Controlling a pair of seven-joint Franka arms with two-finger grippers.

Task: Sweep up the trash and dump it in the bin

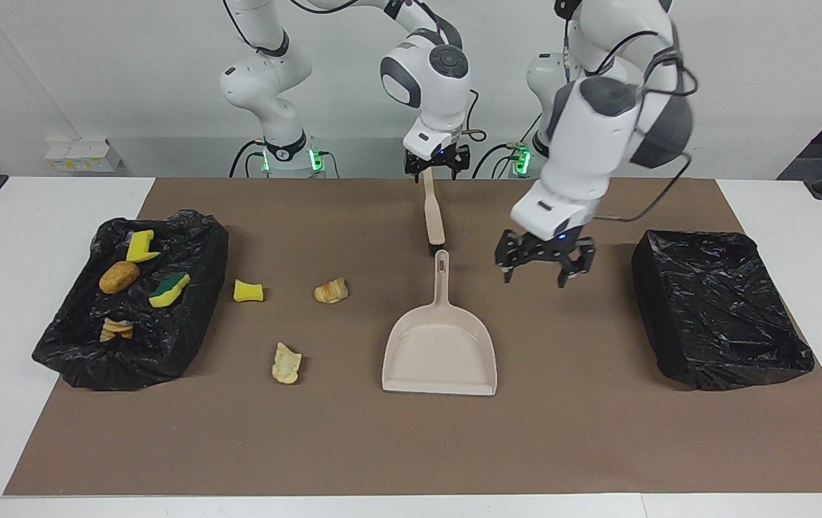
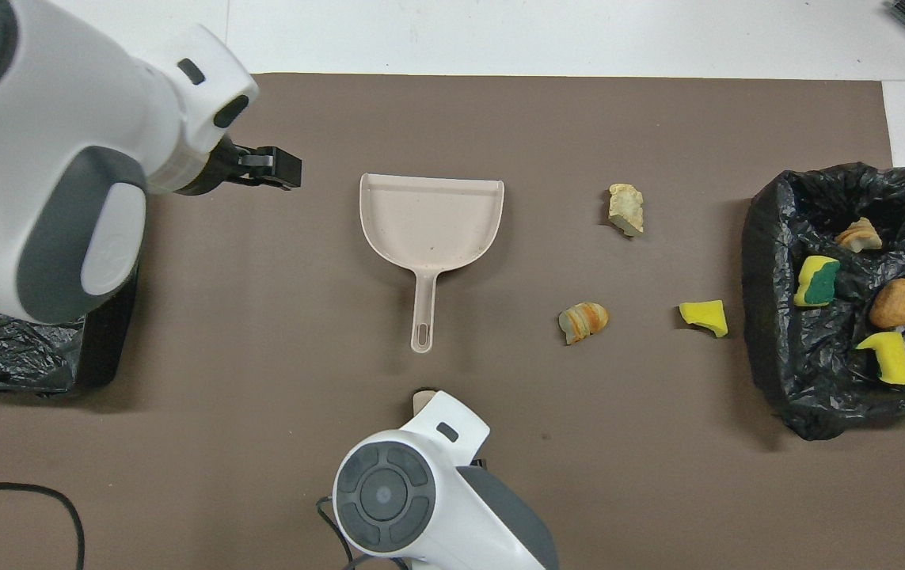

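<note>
A beige dustpan (image 1: 440, 352) lies on brown paper. The left gripper (image 1: 544, 267), jaws open and empty, hovers beside the dustpan. The right gripper (image 1: 437, 167), nearer the robots, is open above a brush handle (image 1: 433, 216).

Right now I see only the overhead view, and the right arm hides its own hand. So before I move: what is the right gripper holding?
Observer: The right gripper is open and empty above a beige stick that lies on the paper, with one end close to the tip of the dustpan's handle.
Operator: Is the left gripper touching the dustpan?
Observer: No. The left gripper hangs open in the air beside the dustpan, apart from it.
Operator: The left arm covers the bin at its end. Is there anything in it?
Observer: That bin looks empty; only its black liner shows.
</note>
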